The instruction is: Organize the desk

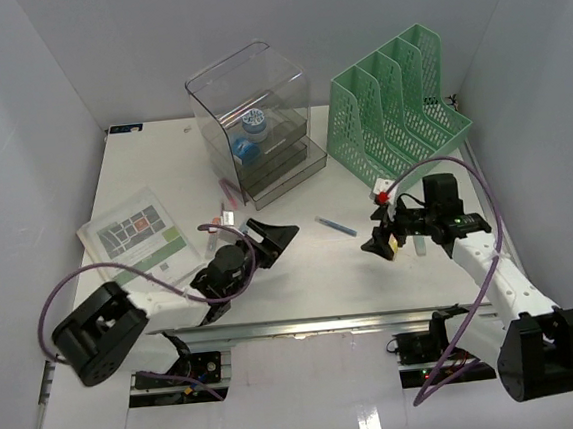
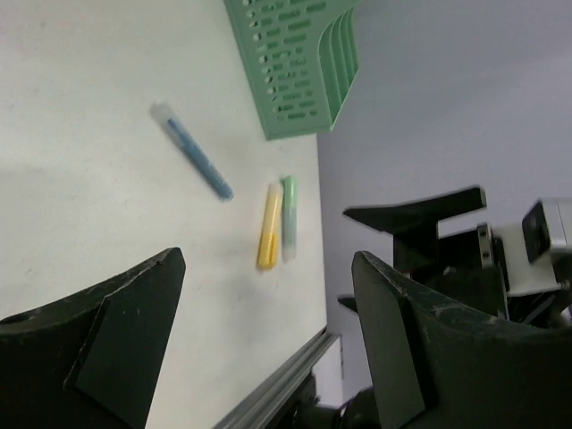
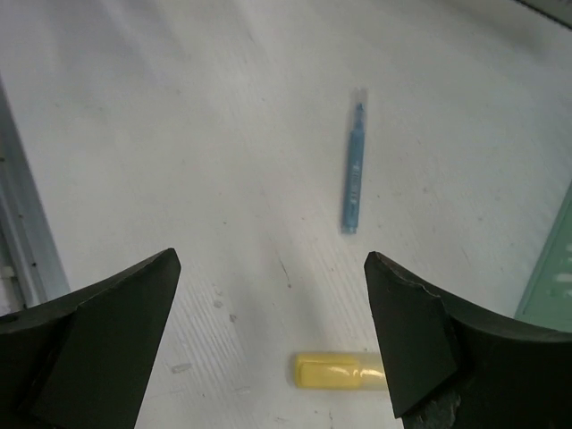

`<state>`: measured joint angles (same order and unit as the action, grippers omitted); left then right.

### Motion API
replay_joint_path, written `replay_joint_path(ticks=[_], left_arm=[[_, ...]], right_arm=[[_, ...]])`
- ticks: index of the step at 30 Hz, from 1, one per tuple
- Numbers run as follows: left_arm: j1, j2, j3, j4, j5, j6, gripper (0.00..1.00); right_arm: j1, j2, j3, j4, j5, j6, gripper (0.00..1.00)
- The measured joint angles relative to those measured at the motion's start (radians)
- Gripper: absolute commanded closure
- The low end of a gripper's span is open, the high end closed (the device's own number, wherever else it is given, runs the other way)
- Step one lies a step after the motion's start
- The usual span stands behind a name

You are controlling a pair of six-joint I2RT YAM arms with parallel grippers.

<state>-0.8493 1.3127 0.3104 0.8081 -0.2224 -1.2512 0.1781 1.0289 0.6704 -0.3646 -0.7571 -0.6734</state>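
The white counter [image 1: 303, 283] has a metal rail [image 1: 326, 323] along its near edge. At the far right stands a green mesh file rack [image 1: 397, 104], and a clear smoky drawer box [image 1: 259, 127] stands at the far middle. A printed sheet [image 1: 133, 238] lies flat on the left. A blue pen [image 1: 336, 226] lies alone near the centre. Further right, a yellow highlighter [image 2: 269, 226] and a green highlighter [image 2: 289, 217] lie side by side, not touching.

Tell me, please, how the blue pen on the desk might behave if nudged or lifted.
The blue pen looks slim and round, so a sideways nudge would probably roll it. It appears straight and rigid, likely light, lifting without sagging.
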Motion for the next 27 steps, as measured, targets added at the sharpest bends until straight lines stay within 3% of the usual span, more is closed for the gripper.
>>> replay_joint_path(ticks=[4, 7, 12, 17, 27], left_arm=[[0.003, -0.289, -0.013, -0.316, 0.037, 0.086, 0.12], [0.004, -0.484, 0.054, -0.583, 0.038, 0.199, 0.11], [0.009, -0.594, 0.291, -0.912, 0.037, 0.388, 0.11], [0.009, -0.640, 0.418, -1.089, 0.019, 0.568, 0.04], [0.010, -0.788, 0.327, -1.228, -0.062, 0.745, 0.04]], right_arm=[[0.187, 0.036, 0.011, 0.022, 0.250, 0.047, 0.10], [0.264, 0.163, 0.077, 0.021, 0.332, 0.089, 0.10], [0.284, 0.457, 0.261, 0.016, 0.394, 0.101, 0.10], [0.303, 0.607, 0.342, 0.027, 0.413, 0.066, 0.00], [0.333, 0.722, 0.364, 0.061, 0.461, 0.046, 0.28]])
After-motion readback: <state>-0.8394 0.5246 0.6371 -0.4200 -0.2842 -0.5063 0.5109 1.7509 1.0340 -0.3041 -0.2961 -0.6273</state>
